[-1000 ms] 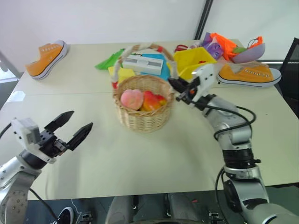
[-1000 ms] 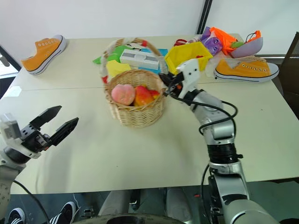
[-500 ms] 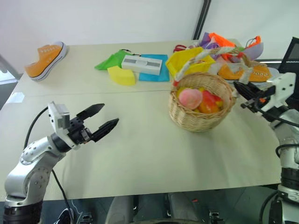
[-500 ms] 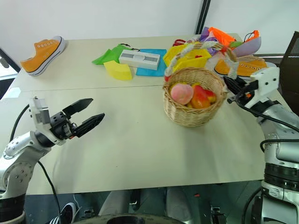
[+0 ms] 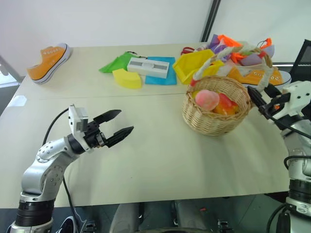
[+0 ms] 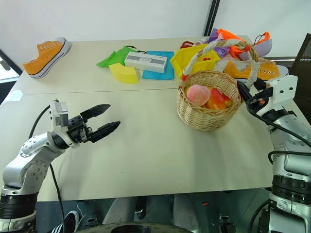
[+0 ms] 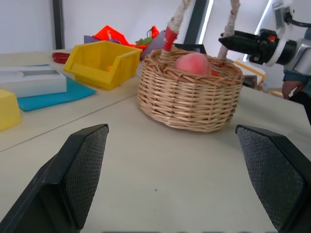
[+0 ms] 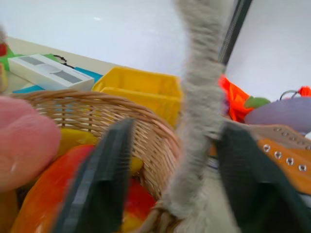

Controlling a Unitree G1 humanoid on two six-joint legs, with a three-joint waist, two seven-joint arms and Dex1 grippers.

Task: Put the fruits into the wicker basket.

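Observation:
The wicker basket [image 5: 213,122] stands on the right part of the table, its white-wrapped handle [image 8: 199,97] arching over it. Inside lie the fruits: a fuzzy pink peach [image 5: 206,99] and a red-and-yellow mango [image 5: 227,105] beside it. My right gripper [image 5: 254,94] is at the basket's right rim, open, with one finger on each side of the handle's foot and a gap showing beside the handle. Well to the left of the basket, my left gripper [image 5: 125,121] hovers low over the table, open and empty, pointing towards the basket [image 7: 189,97].
A yellow plastic bin [image 5: 195,64] sits just behind the basket, with an orange sneaker [image 5: 257,75] and purple and orange items at the back right. A white box [image 5: 148,67] on blue cloth, a green cloth and a yellow block lie mid-back. Another orange sneaker [image 5: 47,60] is far left.
The basket has slid from the table's middle to the right with my right gripper on its handle; that gripper's fingers have since parted. My left gripper has moved inward to the right.

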